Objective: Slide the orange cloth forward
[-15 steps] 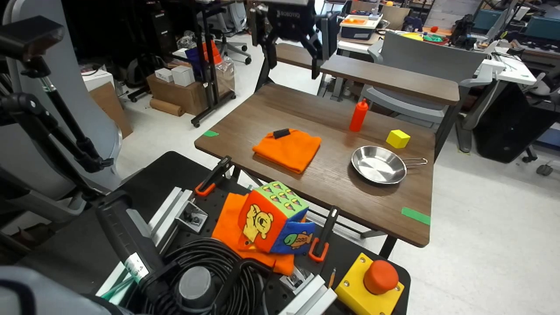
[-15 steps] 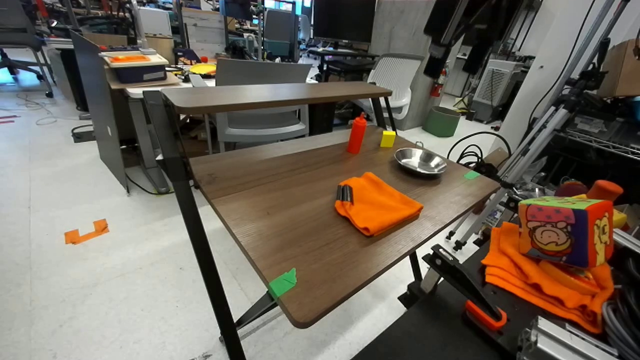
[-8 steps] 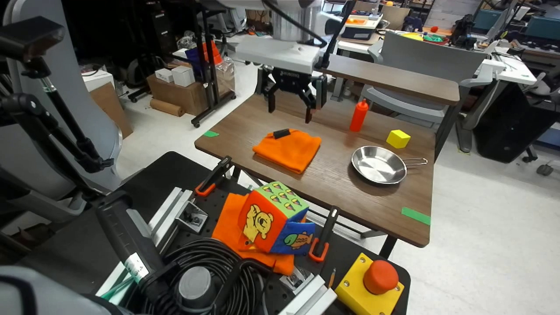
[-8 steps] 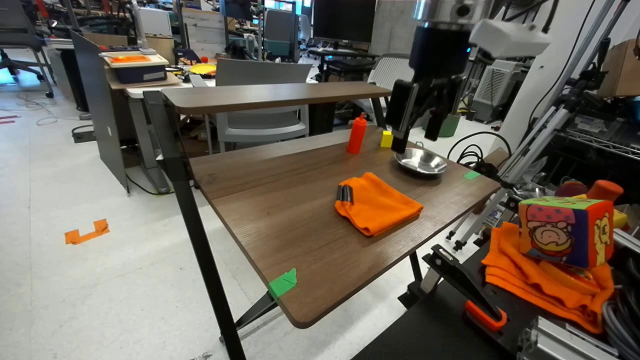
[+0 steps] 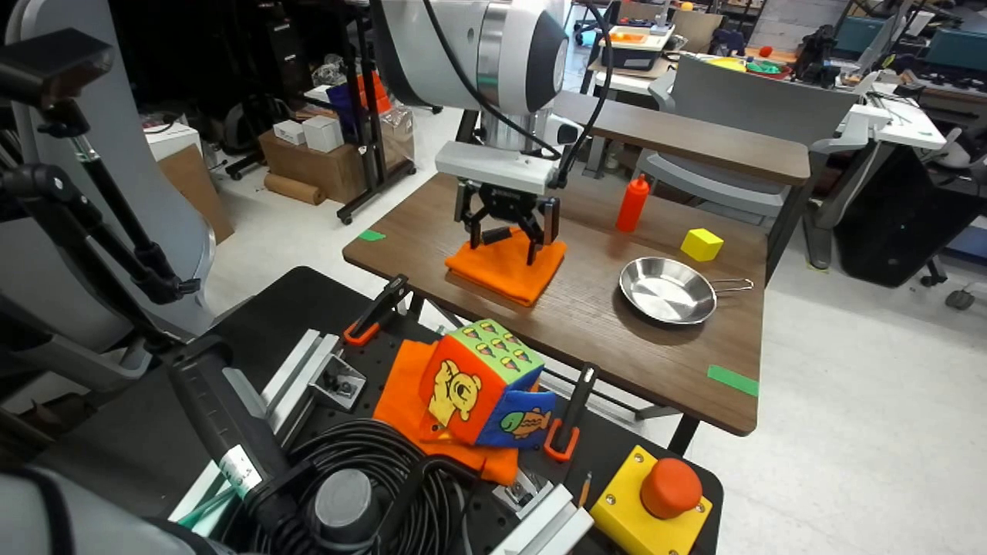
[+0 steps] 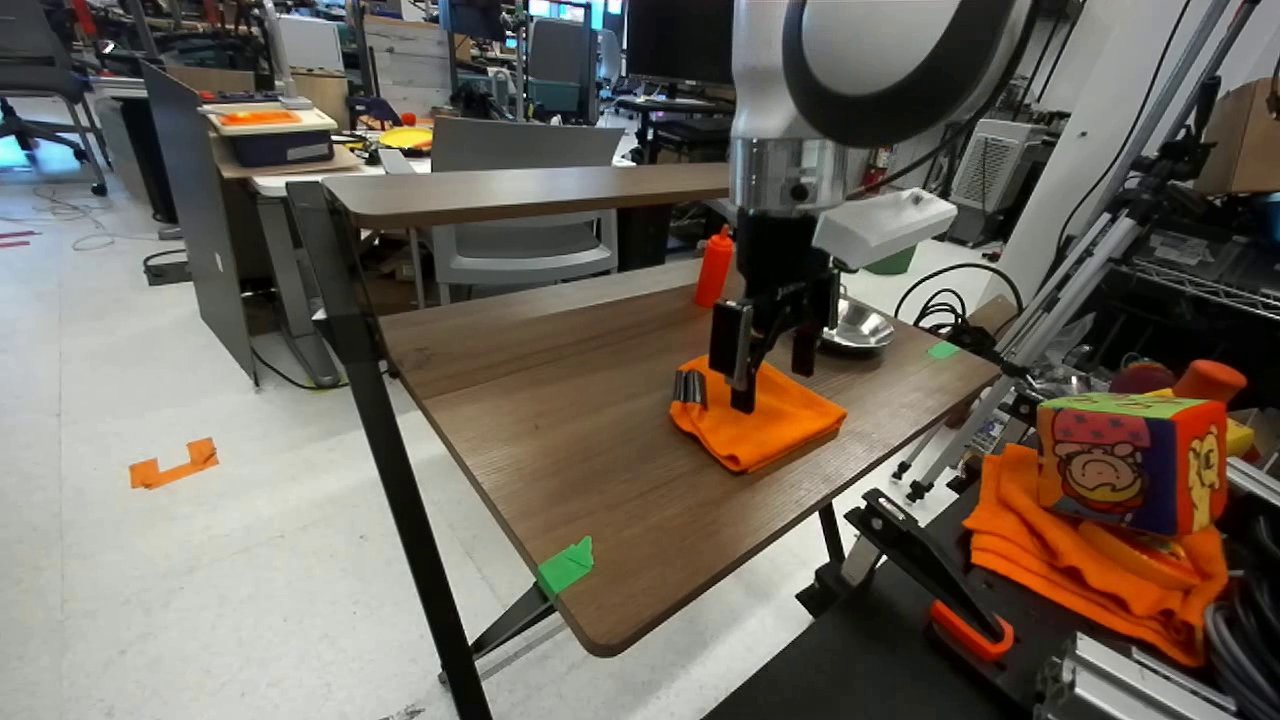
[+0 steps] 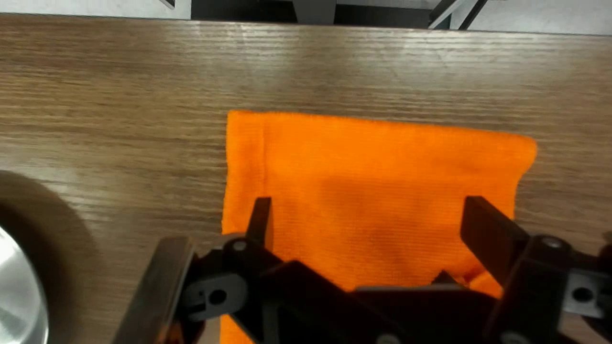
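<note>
The orange cloth (image 5: 501, 275) lies flat and folded on the brown table (image 5: 586, 304), near the edge facing the black stand. It also shows in an exterior view (image 6: 775, 432) and fills the middle of the wrist view (image 7: 363, 162). A dark patch (image 6: 690, 388) sits at one corner of it. My gripper (image 5: 503, 250) points down over the cloth with its fingers apart and nothing between them. It also shows in an exterior view (image 6: 773, 388) and in the wrist view (image 7: 368, 203). The fingertips look above the cloth; I cannot tell the exact gap. The gripper hides part of the cloth.
A metal pan (image 5: 667, 291) sits beside the cloth, also at the wrist view's left edge (image 7: 14, 291). A red bottle (image 5: 632, 204) and yellow cube (image 5: 702, 244) stand farther back. A raised shelf (image 6: 550, 195) spans the back. Clamps (image 5: 570, 412) stand on the black stand.
My arm has come down from high above the table to over the cloth, fingers still apart. The cloth, pan, bottle and cube have not moved.
</note>
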{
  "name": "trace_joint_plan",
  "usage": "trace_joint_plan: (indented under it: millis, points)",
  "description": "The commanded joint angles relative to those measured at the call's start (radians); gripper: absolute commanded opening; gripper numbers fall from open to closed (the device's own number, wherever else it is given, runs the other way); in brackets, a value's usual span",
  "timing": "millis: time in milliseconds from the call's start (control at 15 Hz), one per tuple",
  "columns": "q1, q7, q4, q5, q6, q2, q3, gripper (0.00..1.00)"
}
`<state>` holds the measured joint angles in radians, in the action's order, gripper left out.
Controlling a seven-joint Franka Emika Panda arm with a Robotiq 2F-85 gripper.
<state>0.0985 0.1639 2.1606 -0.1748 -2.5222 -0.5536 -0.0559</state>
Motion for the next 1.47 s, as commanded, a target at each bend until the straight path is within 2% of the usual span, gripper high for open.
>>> trace_joint_plan:
  millis: [0, 133, 467, 1133, 1200, 1400]
  points:
    - [0.057, -0.012, -0.133, -0.027, 0.064, -0.133, 0.053, 1.0]
    - [0.075, -0.019, -0.204, -0.03, 0.094, -0.199, 0.066, 1.0]
    - [0.098, -0.066, -0.481, -0.054, 0.243, -0.349, 0.074, 1.0]
    - [0.129, -0.139, -1.007, -0.124, 0.447, -0.598, 0.101, 1.0]
    - [0.129, -0.154, -1.048, -0.123, 0.466, -0.617, 0.096, 1.0]
    - [0.138, -0.171, -1.075, -0.123, 0.484, -0.613, 0.095, 1.0]
